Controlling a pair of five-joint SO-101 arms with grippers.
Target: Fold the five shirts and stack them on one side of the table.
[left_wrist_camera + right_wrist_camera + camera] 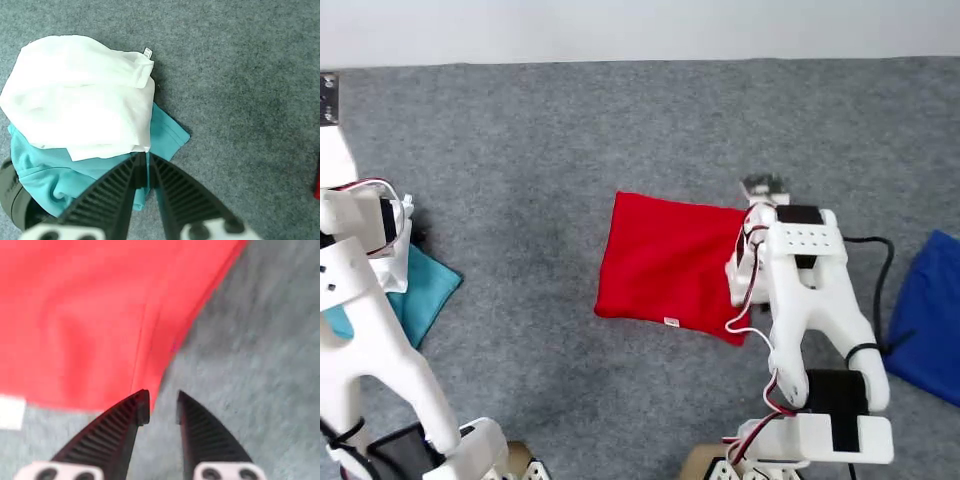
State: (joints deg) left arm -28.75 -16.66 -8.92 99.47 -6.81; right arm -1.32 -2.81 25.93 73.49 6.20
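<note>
A folded red shirt (665, 265) lies in the middle of the grey table. My right gripper (161, 402) hovers low over the right edge of the red shirt (90, 315), open by a narrow gap, with nothing between its fingers; one fingertip (141, 405) is next to the cloth's edge. At the far left a folded white shirt (80, 95) rests on a teal shirt (45, 175). My left gripper (143, 157) is shut high above the teal shirt's edge, beside the white one. The left arm (360, 290) covers most of that pile, leaving part of the teal shirt (430, 290) showing.
A blue shirt (925, 315) lies at the table's right edge, with a black cable (885, 270) running beside it. Bare grey table (570, 130) stretches along the back and between the pile and the red shirt.
</note>
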